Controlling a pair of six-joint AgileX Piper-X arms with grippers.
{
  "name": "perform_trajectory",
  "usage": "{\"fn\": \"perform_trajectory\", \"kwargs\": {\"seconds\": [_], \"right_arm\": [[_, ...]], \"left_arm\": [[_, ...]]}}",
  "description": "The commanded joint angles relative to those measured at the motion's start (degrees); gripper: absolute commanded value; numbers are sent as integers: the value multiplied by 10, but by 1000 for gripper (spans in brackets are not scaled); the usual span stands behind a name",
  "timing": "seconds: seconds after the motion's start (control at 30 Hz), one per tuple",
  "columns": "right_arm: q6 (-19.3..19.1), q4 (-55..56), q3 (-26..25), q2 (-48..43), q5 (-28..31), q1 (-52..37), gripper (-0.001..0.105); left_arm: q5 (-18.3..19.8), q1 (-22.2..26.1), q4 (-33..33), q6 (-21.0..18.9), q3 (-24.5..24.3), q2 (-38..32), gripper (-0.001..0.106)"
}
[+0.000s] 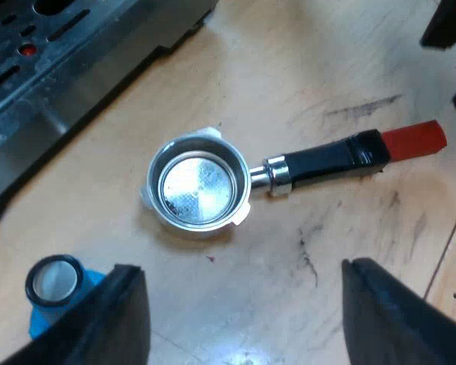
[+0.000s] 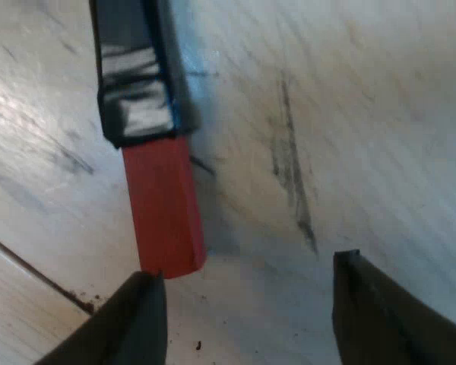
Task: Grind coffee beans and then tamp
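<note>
The metal holder (image 1: 199, 189) lies loose on the wooden table, its empty basket facing up. Its dark handle (image 1: 330, 161) ends in red (image 1: 414, 140). My left gripper (image 1: 243, 304) hangs open above the table, a little short of the holder, with nothing between its fingers. A blue tamper (image 1: 55, 289) stands by one left finger (image 1: 106, 319). My right gripper (image 2: 247, 312) is open, low over the table just past the handle's red end (image 2: 165, 209); one finger (image 2: 129, 323) is nearly touching that end. The dark handle (image 2: 137, 68) runs away from it.
The espresso machine's metal drip tray (image 1: 53, 68) with slots and a red dot lies beyond the holder. Dark scuffs (image 2: 292, 175) and coffee specks mark the wooden table (image 1: 304, 76). A plank seam (image 2: 30, 274) runs near the red end.
</note>
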Motion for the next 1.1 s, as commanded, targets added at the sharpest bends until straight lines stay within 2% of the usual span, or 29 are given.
{"fn": "perform_trajectory", "kwargs": {"seconds": [0.03, 0.2, 0.3, 0.33, 0.47, 0.53, 0.8, 0.93, 1.0, 1.03, 1.1], "right_arm": [[-1, 2, -25, -26, 5, -1, 51], [-1, -25, -38, -59, 5, 1, 51], [-1, -54, -41, -79, 5, 6, 51], [-1, -117, -41, -116, 23, 26, 51], [-1, -161, -41, -129, 70, 54, 51], [-5, -182, -40, -127, 75, 64, 51], [-7, -349, 16, -126, 105, 73, 51], [-59, -436, 60, -126, 110, 73, 51], [-72, -455, 70, -126, 110, 73, 51], [-99, -485, 87, -126, 107, 73, 51], [-117, -500, 97, -123, 101, 73, 51]], "left_arm": [[4, -1, 7, -5, -7, -3, 56], [2, -1, 24, -5, -21, -3, 58], [-19, -1, 50, -5, -52, -3, 67], [-27, -1, 51, -5, -61, -3, 68], [-31, -1, 53, -5, -91, -3, 69], [-33, -1, 53, -5, -100, -3, 69], [-92, -1, 65, -5, -106, -3, 69], [-114, -1, 80, -5, -106, -3, 69], [-118, -1, 81, -5, -106, -3, 69], [-120, -1, 82, -5, -106, -3, 69], [-127, -1, 82, -5, -106, -3, 69]]}}
